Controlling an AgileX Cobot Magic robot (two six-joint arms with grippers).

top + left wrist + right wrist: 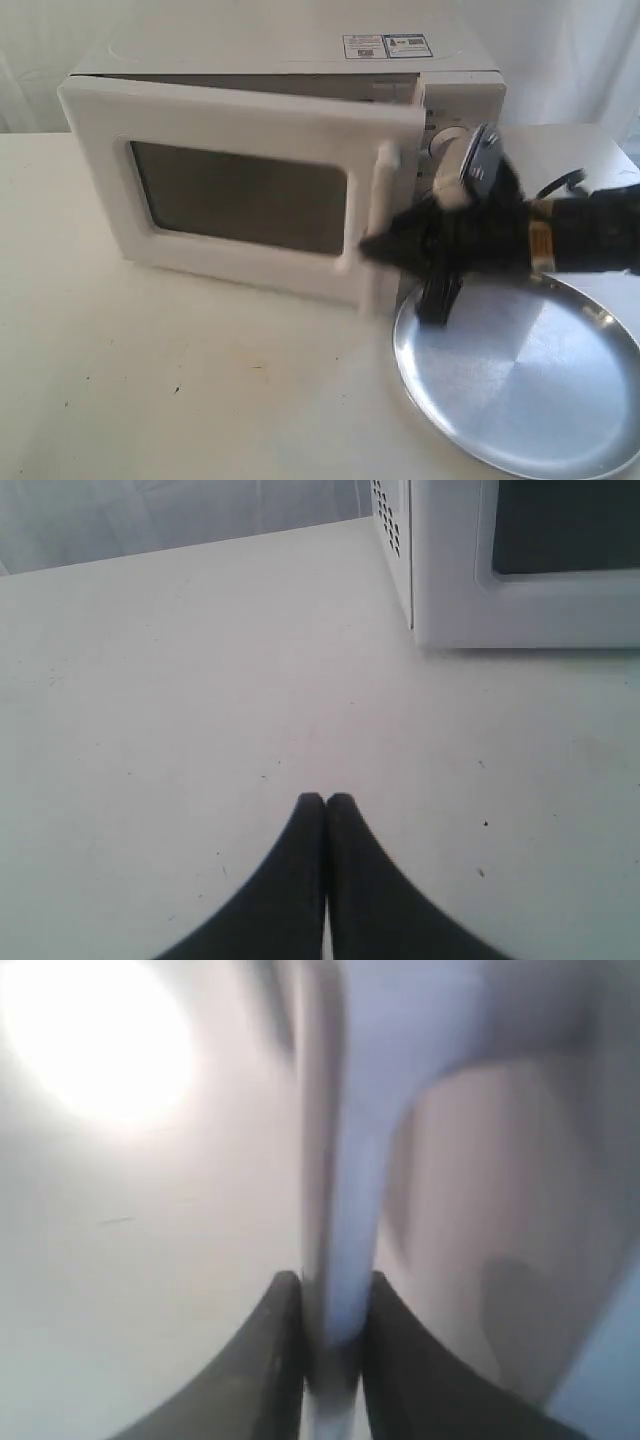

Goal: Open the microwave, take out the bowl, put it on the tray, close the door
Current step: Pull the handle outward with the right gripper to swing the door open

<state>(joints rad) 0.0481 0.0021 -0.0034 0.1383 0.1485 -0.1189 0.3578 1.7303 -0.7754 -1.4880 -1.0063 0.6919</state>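
The white microwave (290, 60) stands at the back of the table with its door (240, 190) swung partly open. My right gripper (372, 245) is shut on the door's vertical white bar handle (378, 205); in the right wrist view the handle (345, 1250) runs between the two black fingers, and the gripper (334, 1305) clamps it. The silver tray (520, 380) lies at the front right, below the right arm. My left gripper (325, 802) is shut with nothing in it, hovering over bare table near the microwave's corner (420, 590). The bowl is hidden.
The microwave's round white knob (447, 140) shows behind the right arm. White cloth hangs behind the table. The table top (150, 380) stretches out in front of the microwave on the left.
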